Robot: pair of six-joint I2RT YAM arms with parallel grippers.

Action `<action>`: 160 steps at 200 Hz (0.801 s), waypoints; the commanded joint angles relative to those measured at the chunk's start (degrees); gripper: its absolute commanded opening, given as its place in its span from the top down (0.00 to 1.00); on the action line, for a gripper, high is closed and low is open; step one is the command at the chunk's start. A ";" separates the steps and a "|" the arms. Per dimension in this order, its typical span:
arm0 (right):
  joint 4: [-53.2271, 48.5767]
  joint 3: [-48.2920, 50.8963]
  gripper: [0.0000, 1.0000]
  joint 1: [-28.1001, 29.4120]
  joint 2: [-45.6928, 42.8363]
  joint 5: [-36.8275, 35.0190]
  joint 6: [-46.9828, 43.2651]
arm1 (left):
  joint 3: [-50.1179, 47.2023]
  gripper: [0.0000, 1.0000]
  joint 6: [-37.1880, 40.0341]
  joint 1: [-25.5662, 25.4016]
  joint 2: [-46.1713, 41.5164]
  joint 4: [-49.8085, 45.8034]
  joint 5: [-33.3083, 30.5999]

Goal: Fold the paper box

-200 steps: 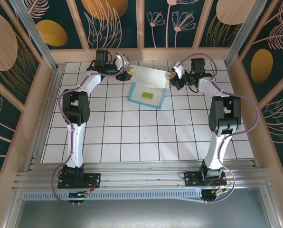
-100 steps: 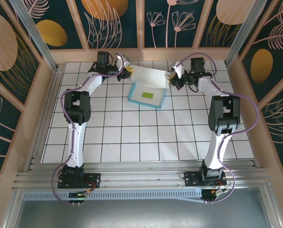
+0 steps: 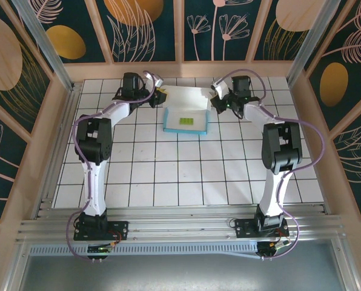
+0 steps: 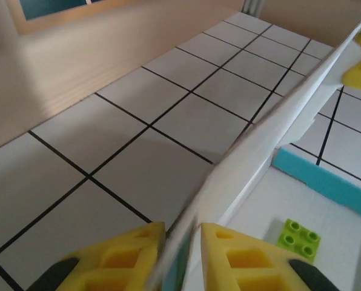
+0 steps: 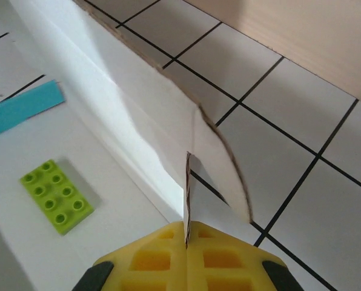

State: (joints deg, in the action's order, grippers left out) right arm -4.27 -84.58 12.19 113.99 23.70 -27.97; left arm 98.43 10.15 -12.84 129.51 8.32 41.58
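- I see the paper box (image 3: 185,112) near the far edge of the tabletop (image 3: 168,176), about midway between the left and right edges.
- Its white inside faces up, and a turquoise border shows along its near side.
- The far flap of the box stands up from the tabletop as a white wall.
- The left gripper (image 3: 158,96) is at the left end of this raised flap.
- In the left wrist view its yellow fingers (image 4: 126,251) are only a narrow gap apart, with the edge of the white card between them. The card is blurred there, so I think the pads pinch it, but the contact itself is not sharp.
- The right gripper (image 3: 215,100) is at the right end of the same flap.
- In the right wrist view its pads (image 5: 220,254) are pressed together, with a thin corner of the card clamped in the seam between them.
- A small green brick (image 3: 185,121) lies flat on the white floor of the box, apart from both grippers.
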 commanded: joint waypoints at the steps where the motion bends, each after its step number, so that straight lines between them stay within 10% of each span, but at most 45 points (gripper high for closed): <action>1: 4.24 3.23 1.00 1.87 -4.01 -5.65 4.61 | -2.08 0.73 -7.64 -2.01 -4.23 4.79 -6.58; 81: 11.64 11.64 1.00 5.68 -7.63 -12.51 13.01 | -13.27 0.63 -25.45 -5.81 -8.75 11.58 -17.26; 160: 14.15 15.29 0.99 9.14 -8.33 -16.47 20.70 | -24.07 0.61 -35.90 -7.74 -12.68 23.12 -13.37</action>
State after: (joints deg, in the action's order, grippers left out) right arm 8.91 -71.37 19.22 107.37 6.98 -11.09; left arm 77.12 -20.10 -18.35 119.39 25.82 24.80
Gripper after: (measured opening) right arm 0.054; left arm 0.387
